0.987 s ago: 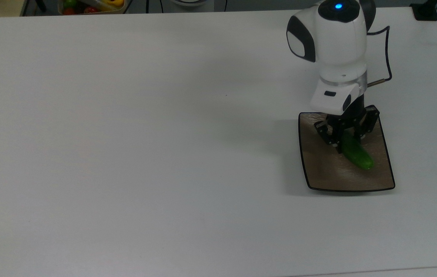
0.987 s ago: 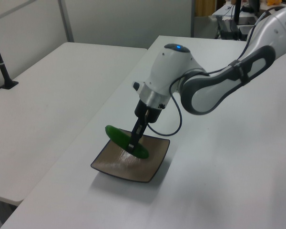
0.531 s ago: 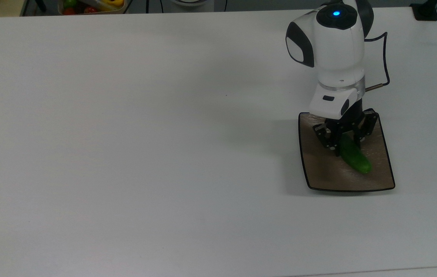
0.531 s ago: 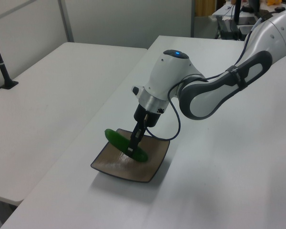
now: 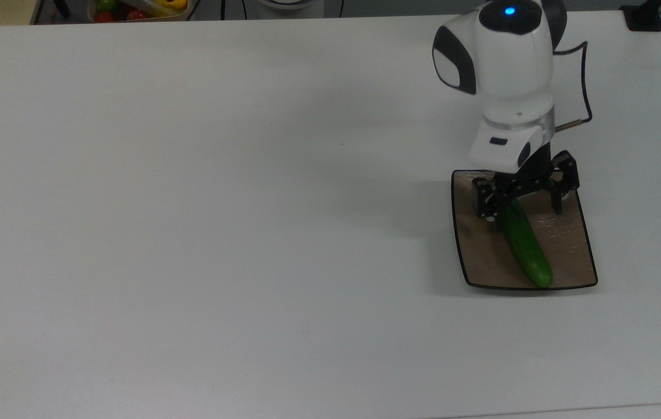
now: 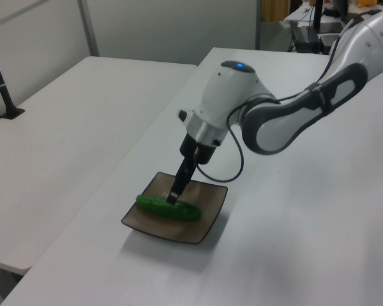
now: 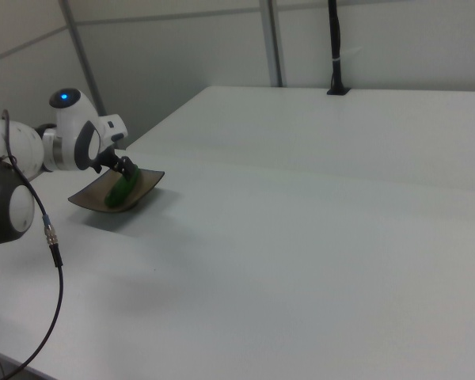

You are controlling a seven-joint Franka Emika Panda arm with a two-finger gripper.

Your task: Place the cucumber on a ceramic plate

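Observation:
A dark green cucumber [image 5: 525, 244] lies flat on the square brown plate [image 5: 566, 250], running from the plate's middle to its near rim in the top view. My gripper [image 5: 521, 205] stands open just above the cucumber's far end, one finger on each side, not clamping it. The left view has the cucumber [image 6: 169, 208] lying across the plate [image 6: 204, 226] with the gripper [image 6: 175, 194] at its top side. From the right view, the cucumber [image 7: 120, 190] rests in the plate [image 7: 148, 184] under the gripper [image 7: 123, 168].
The plate sits near the right end of the white table [image 5: 220, 203] in the top view. A bin of colourful fruit [image 5: 138, 9] stands beyond the table's far left edge. A black cable [image 5: 585, 81] hangs by the wrist. A second table [image 6: 64, 115] adjoins at the left view's left.
The fingers have opened and let go of the cucumber, which dropped from its tilted hold to lie flat on the plate. The gripper has risen slightly.

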